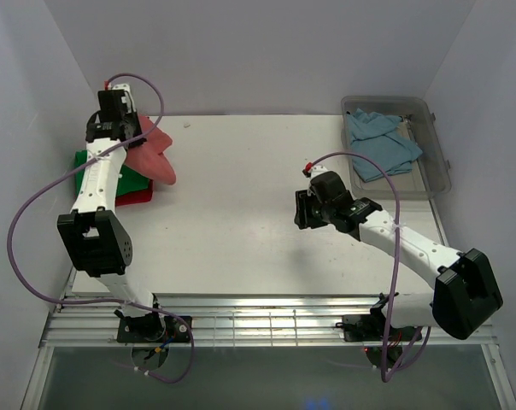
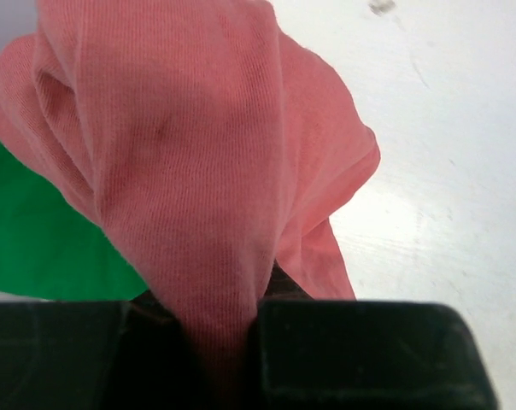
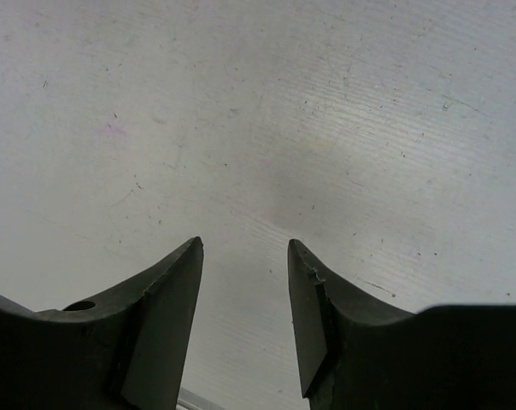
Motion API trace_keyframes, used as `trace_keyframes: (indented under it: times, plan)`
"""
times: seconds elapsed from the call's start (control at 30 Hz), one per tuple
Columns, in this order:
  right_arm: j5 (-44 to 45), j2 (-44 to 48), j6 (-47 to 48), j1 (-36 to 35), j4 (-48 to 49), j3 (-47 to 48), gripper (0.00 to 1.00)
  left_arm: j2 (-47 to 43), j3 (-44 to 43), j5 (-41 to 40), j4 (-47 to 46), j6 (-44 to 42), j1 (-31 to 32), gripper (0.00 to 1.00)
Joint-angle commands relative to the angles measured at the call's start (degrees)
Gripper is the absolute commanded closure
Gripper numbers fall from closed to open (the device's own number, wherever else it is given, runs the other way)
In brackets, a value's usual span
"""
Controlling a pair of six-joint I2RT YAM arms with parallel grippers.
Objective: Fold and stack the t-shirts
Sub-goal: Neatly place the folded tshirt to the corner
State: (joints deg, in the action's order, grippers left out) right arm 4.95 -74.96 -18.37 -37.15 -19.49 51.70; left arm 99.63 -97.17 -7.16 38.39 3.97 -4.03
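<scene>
1. Left claw (image 1: 121, 120) pinches the pink shirt (image 2: 198, 154) at ten o'clock, near the green shirt (image 2: 36, 239).
2. Right claw (image 3: 245, 248) hangs spread above the counter (image 3: 326, 102).
3. Blue shirt (image 1: 378, 141) lies in the bin (image 1: 437, 175) at two o'clock.

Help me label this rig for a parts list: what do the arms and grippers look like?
The left arm and right arm match: white links joined by blocky black joint housings. A purple cable loops along each, with a small red fitting near the wrist. The left gripper and right gripper are black; the right one's fingers taper to points.
</scene>
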Motion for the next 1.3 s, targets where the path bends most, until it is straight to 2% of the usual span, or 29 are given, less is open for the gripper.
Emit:
trace_keyframes:
  times: [0.0, 0.37, 0.5, 0.53, 0.57, 0.6, 0.63, 0.67, 0.7, 0.93, 1.07, 1.17, 1.2, 1.27]
  plan:
    - [-1.6, 3.1, -0.6, 0.1, 2.0, -1.5, 0.49, 1.1, -5.7, -0.4, 0.2, -1.6, -4.4, 1.0]
    - [-2.4, 7.1, -0.9, 0.1, -0.2, -4.0, 0.49, 4.4, -6.1, 4.5, -1.3, 1.9, -14.6, 1.0]
    - [-2.1, 8.5, -0.8, 0.1, -1.7, -3.9, 0.49, 8.3, -4.4, 1.8, -2.3, 4.1, -17.5, 0.99]
    - [-2.2, 8.8, -0.8, 0.1, -2.1, -3.7, 0.49, 9.3, -4.8, 0.8, -2.3, 4.9, -18.1, 0.96]
    - [-2.3, 9.6, -0.6, 0.1, -2.5, -3.8, 0.49, 10.0, -5.2, 0.2, -2.2, 5.7, -19.1, 0.9]
    - [-2.4, 9.9, -0.5, 0.1, -2.8, -3.9, 0.49, 12.0, -5.8, 0.0, -1.3, 7.1, -19.5, 0.69]
    - [-2.3, 10.7, -0.4, 0.1, -3.1, -4.1, 0.49, 12.7, -7.1, -1.7, -0.8, 7.8, -19.9, 0.54]
    - [-1.9, 11.1, -0.3, 0.1, -3.5, -4.4, 0.48, 13.2, -7.6, -2.7, -0.7, 8.2, -19.9, 0.26]
    - [-1.6, 11.3, -0.3, 0.1, -3.9, -4.5, 0.48, 13.7, -8.5, -3.6, 0.5, 9.2, -19.9, 0.03]
    - [0.2, 14.8, -1.4, 0.1, -6.5, -3.2, 0.44, 7.1, -12.7, -8.8, 0.6, 11.5, -19.4, 0.02]
    - [2.5, 15.6, -1.2, 0.1, -8.6, 1.9, 0.44, -1.1, -18.6, -8.8, 0.6, 11.6, -16.6, 0.02]
    - [5.5, 15.7, -0.7, 0.0, -10.6, 7.8, 0.44, -9.5, -14.6, -10.7, -4.4, 8.9, -9.7, 0.02]
    - [6.4, 15.8, -0.5, 0.1, -11.3, 9.4, 0.44, -12.0, -8.7, -10.2, -8.7, 8.3, -7.8, 0.02]
    - [8.6, 16.2, 0.1, 0.1, -12.2, 13.2, 0.46, -18.7, -2.3, -7.5, -12.1, 8.9, -2.9, 0.02]
